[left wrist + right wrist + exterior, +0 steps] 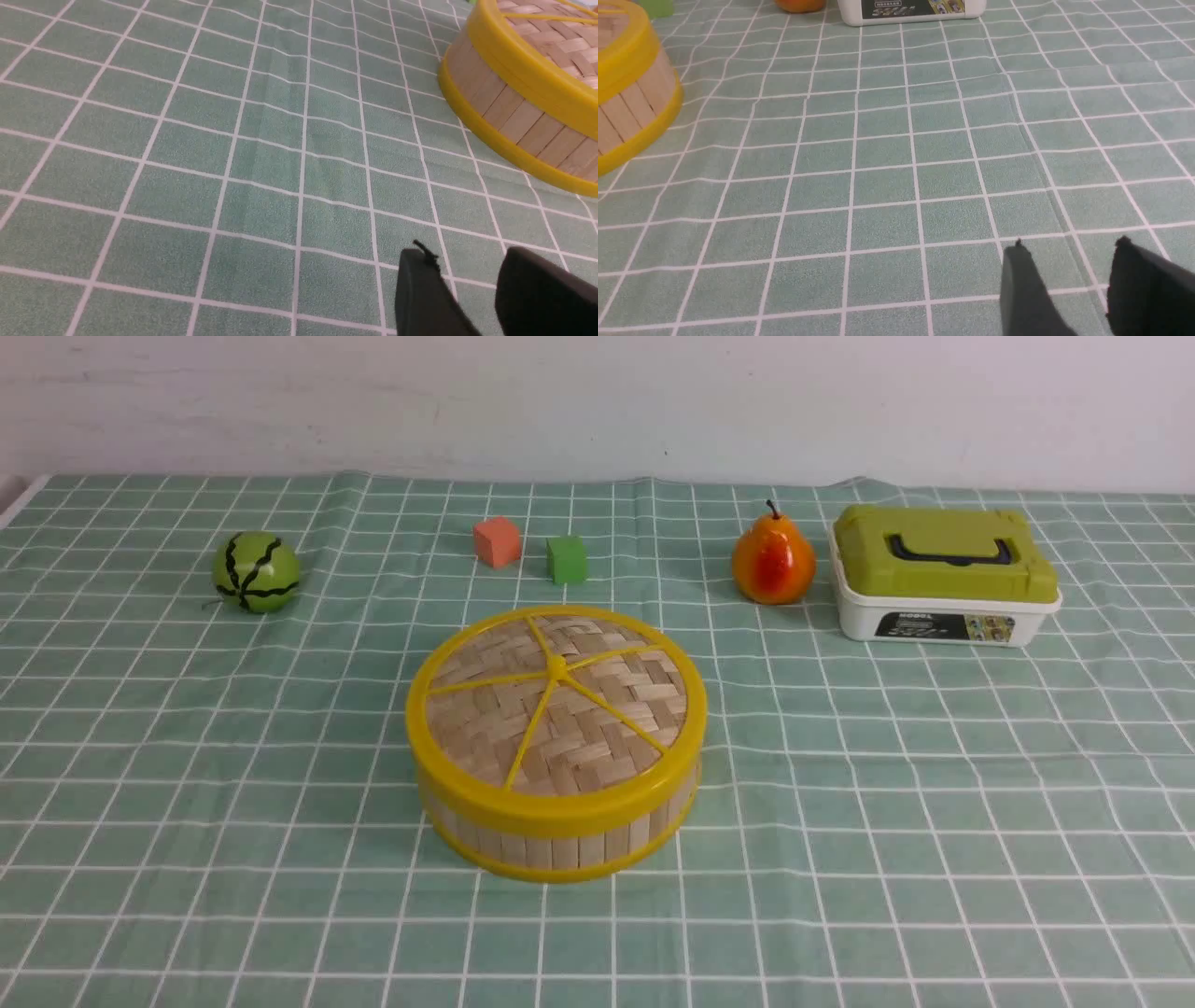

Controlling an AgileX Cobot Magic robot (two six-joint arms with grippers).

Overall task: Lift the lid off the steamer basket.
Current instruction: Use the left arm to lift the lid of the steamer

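neither arm shows in the front view; only the wrist views show them. the left gripper (467, 261) is low over the cloth (934, 784), its two black fingers apart with bare cloth in the gap, holding nothing, and the basket's side is off ahead of it, not touching. the right gripper (1071, 252) is posed alike on the other side, fingers spread and empty, clear of the basket. the lid (556, 700) sits closed on the steamer basket (560, 840) in the middle of the table: a flat round disc of pale woven strips, a smooth yellow plastic rim, thin yellow spokes meeting at a small centre knob. the basket is a shallow round tub with a wall of upright pale wooden slats between yellow bands. the cloth is green with a white grid, slightly creased. behind stand a shiny green ball with black stripes (256, 572) to the left, an orange block (496, 541) and a green block (567, 560) close together, a glossy orange-red pear (773, 563), and just beside the pear a white plastic box (943, 581) with a green lid and black handle
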